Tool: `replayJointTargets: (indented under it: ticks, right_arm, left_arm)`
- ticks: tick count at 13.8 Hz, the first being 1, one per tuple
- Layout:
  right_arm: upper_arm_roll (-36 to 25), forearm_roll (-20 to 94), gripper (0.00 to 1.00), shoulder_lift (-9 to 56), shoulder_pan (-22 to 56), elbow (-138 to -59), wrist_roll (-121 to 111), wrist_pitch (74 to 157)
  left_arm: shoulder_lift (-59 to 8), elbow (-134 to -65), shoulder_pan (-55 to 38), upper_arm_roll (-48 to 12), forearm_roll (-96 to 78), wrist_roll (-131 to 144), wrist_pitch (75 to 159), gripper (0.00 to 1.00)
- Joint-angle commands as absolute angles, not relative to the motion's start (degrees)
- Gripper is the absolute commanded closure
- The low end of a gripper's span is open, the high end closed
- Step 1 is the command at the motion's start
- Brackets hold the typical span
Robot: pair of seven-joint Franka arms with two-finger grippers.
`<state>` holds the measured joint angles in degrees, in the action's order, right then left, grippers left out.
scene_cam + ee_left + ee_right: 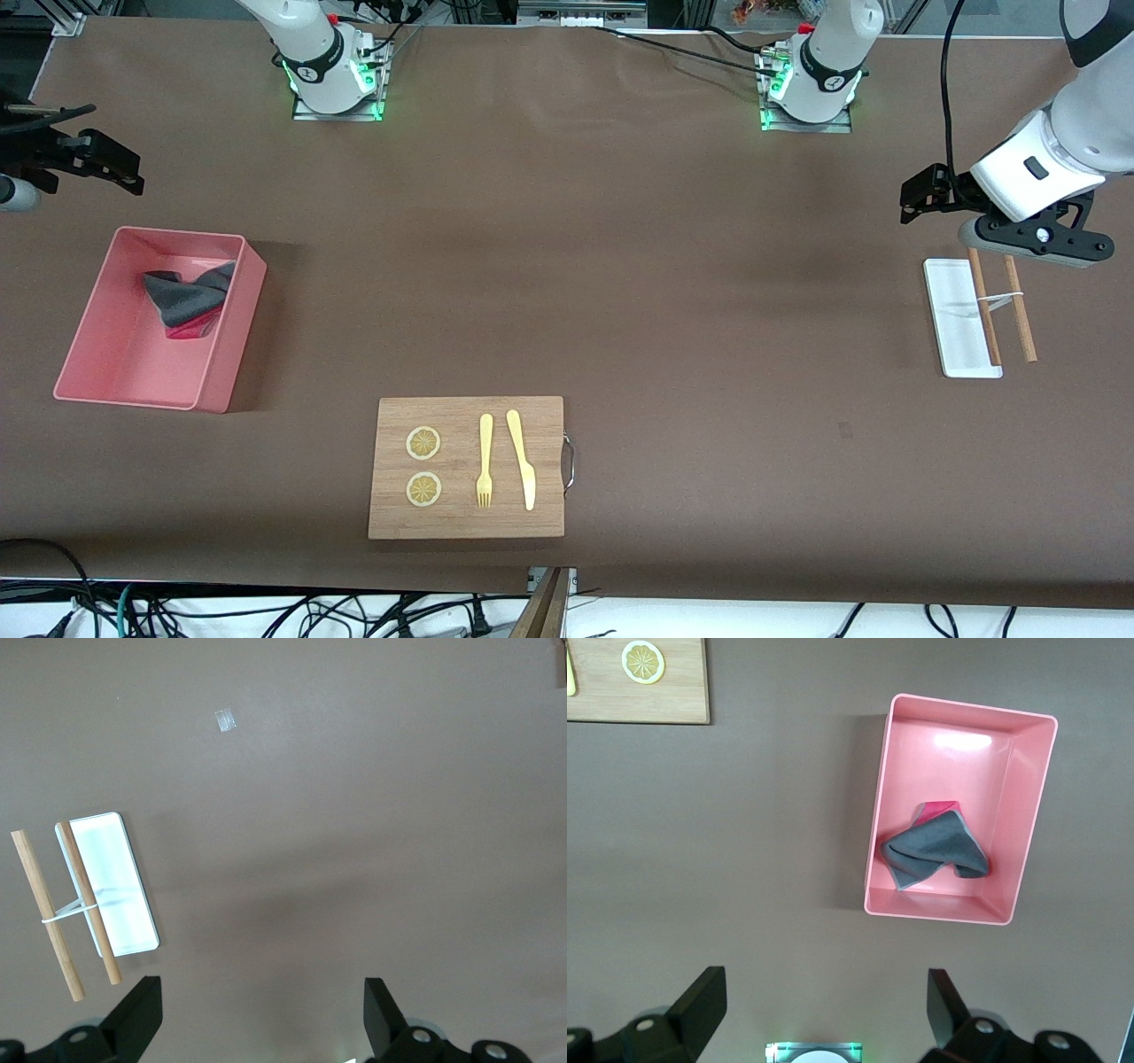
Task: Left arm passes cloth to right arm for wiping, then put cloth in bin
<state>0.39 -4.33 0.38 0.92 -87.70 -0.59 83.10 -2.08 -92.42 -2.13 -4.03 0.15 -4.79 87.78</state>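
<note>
Pink plastic walls of the rectangular bin (221,354) enclose the crumpled grey-and-red cloth (188,303), which in the front view lies in the part of the tub farther from the camera, toward the right arm's end of the brown-covered table (709,310). Nearer the camera stands a wooden cutting board (467,523) carrying two lemon slices, a yellow fork and a yellow knife. The right gripper (106,168) hangs at the table's edge near the bin, empty; the left gripper (930,190) hangs over the table by a white rectangular tray (961,341) with two wooden sticks (1019,306) along one long side. In the left wrist view, the left gripper's fingers (137,1014) stand wide apart with nothing between them, bare table below, the tray and sticks just off to one side. In the right wrist view, the right gripper's fingers (700,1001) are likewise spread and empty, and the cloth rests inside the bin against one long wall, touching nothing else. Judging from this, the handover, wiping and drop-off look complete; nothing seems left but for both arms to wait.
</note>
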Motion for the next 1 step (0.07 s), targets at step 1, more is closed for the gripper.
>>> replayJointTargets:
  ticks: [1]
  right_arm:
    - [0.7, -3.7, 0.00, 1.6, 0.3, -85.7, 0.2, 81.9]
  left_arm:
    - [-2.6, -91.0, -2.2, -4.2, 1.7, -4.7, 87.1, 0.00]
